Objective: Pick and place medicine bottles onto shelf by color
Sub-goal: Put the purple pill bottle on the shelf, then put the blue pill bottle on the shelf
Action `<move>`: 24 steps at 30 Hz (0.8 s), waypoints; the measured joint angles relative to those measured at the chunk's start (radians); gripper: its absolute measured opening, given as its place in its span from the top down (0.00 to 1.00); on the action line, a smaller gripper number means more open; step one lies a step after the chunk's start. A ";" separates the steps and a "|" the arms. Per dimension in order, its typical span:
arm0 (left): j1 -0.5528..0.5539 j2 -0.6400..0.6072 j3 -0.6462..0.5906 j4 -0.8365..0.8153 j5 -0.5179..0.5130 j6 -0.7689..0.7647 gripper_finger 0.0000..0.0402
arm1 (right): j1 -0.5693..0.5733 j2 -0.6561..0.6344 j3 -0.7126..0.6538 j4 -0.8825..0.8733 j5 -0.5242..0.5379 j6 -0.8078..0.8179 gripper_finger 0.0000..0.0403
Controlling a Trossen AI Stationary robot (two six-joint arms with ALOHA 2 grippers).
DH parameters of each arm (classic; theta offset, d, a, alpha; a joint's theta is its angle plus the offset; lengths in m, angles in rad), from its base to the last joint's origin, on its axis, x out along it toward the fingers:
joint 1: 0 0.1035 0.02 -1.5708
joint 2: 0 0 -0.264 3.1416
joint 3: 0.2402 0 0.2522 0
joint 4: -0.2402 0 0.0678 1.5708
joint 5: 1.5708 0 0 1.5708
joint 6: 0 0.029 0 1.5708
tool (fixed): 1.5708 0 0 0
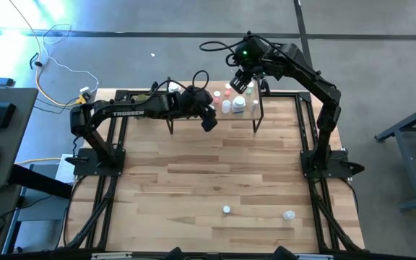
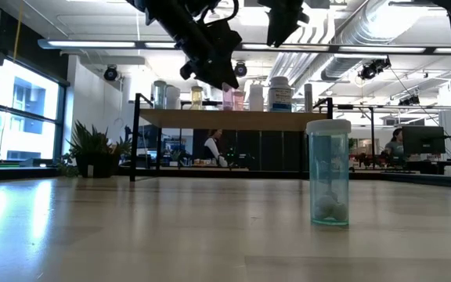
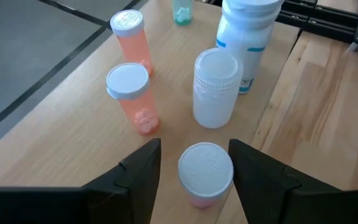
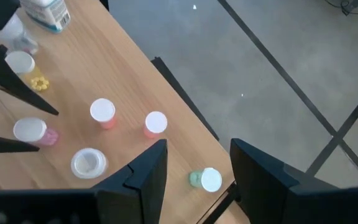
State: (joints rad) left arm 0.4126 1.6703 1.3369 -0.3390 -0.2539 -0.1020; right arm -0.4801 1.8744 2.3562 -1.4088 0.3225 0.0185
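The shelf [image 2: 233, 119] stands at the table's far edge with several medicine bottles on it. My left gripper [image 3: 194, 147] is open, its fingers on either side of a pink bottle with a white cap [image 3: 205, 174] that stands upright on the shelf board; gaps show on both sides. Beyond it stand two orange-pink bottles [image 3: 129, 93], a white bottle [image 3: 216, 87] and a larger white bottle with a blue label [image 3: 247, 37]. My right gripper [image 4: 197, 149] hangs open high above the shelf's far right end, nothing between its fingers; a green bottle [image 4: 205, 180] stands far below it.
Two more bottles stand near the table's front edge: a white-capped one [image 1: 226, 209] and a blue-green one [image 1: 289, 214], which shows close up in the low view [image 2: 329, 172]. Bare tabletop [image 1: 215, 166] lies between them and the shelf. People sit in the room behind.
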 joint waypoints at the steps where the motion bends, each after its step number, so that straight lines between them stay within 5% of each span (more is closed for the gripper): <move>1: 0.000 0.000 0.000 0.000 0.000 0.000 0.55 | 0.000 0.000 0.000 -0.004 0.000 0.000 0.58; 18: 0.005 -0.065 0.000 -0.017 -0.009 0.000 0.51 | 0.003 -0.077 0.000 -0.034 -0.012 0.003 0.58; 24: 0.006 -0.117 0.000 -0.056 -0.011 0.000 0.51 | 0.003 -0.103 0.000 -0.082 -0.142 0.009 0.58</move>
State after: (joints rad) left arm 0.4187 1.5534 1.3369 -0.3952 -0.2649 -0.1017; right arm -0.4770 1.7710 2.3558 -1.4904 0.1806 0.0273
